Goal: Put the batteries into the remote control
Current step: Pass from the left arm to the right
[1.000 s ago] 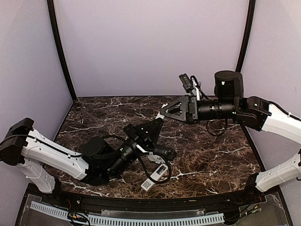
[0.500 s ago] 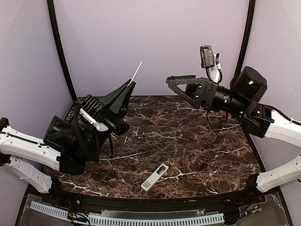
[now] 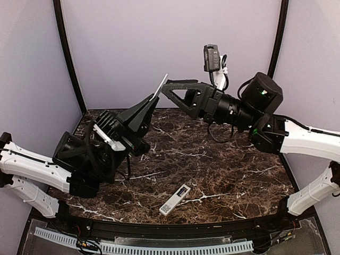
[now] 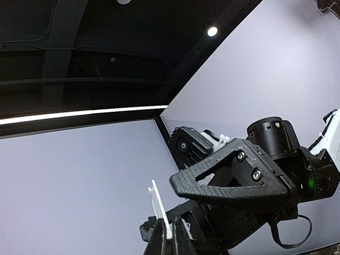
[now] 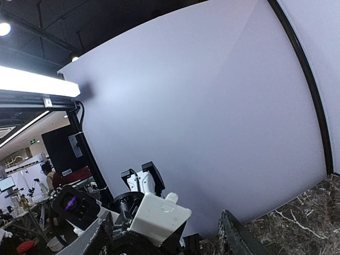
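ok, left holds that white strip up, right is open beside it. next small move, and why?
Probably ease the right gripper forward so its open jaws straddle the strip's free end. The left gripper pinches the other end mid-air, so this looks like a handover.

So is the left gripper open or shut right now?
Shut. The left gripper has its fingertips pinched together on a thin white plate that sticks up between them; the top view agrees.

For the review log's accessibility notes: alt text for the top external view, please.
Above a dark marble table, the left gripper holds up a thin white strip while the open right gripper points at it. The white remote control lies on the table near the front edge.
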You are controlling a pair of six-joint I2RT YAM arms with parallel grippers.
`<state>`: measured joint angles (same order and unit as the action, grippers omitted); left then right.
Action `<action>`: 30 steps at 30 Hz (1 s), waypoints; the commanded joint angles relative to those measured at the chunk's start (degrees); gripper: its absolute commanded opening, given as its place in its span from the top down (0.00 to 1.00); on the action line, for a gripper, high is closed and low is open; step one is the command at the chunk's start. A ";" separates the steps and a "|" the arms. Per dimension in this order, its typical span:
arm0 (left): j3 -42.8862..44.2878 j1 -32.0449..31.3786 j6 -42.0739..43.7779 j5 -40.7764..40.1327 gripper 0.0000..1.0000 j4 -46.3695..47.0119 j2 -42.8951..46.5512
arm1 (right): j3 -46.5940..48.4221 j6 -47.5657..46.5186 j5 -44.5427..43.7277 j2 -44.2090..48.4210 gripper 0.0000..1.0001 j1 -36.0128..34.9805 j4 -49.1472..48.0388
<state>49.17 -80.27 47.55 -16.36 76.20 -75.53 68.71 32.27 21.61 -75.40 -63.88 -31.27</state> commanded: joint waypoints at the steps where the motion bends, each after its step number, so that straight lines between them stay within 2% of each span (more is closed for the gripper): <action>1: 1.13 -0.24 4.84 -1.14 1.00 2.54 -1.25 | 2.88 4.87 -2.79 -2.42 0.37 -1.30 -2.00; 5: 0.93 -0.24 8.76 -2.85 1.00 6.72 -3.11 | 3.91 6.29 -1.60 -3.42 0.45 -1.41 -2.14; 8: 0.80 -0.24 9.32 -3.61 1.00 7.73 -3.38 | 3.60 6.48 -1.76 -3.44 0.61 -1.49 -2.31; 10: 0.64 -0.24 9.43 -3.74 1.00 7.92 -3.33 | 3.25 6.62 -2.06 -3.46 0.66 -1.51 -2.39; 12: 0.51 -0.19 9.67 -4.10 1.00 8.75 -3.48 | 2.88 6.73 -2.02 -3.57 0.65 -1.51 -2.76; 16: 0.53 -0.27 10.80 -4.64 1.00 10.81 -3.97 | 2.39 6.76 -1.49 -3.62 0.54 -1.51 -2.35; 18: 0.51 -0.32 11.17 -4.54 1.00 11.36 -3.90 | 1.80 6.68 -1.48 -3.40 0.52 -1.51 -2.24; 30: -0.60 -0.33 12.96 -4.15 1.00 14.60 -3.65 | -0.88 6.93 -4.37 -1.29 0.55 -1.28 -1.44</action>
<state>49.25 -80.31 59.27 -19.99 76.20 -79.61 68.73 38.96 18.44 -78.00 -64.90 -31.68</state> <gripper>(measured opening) 0.017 0.438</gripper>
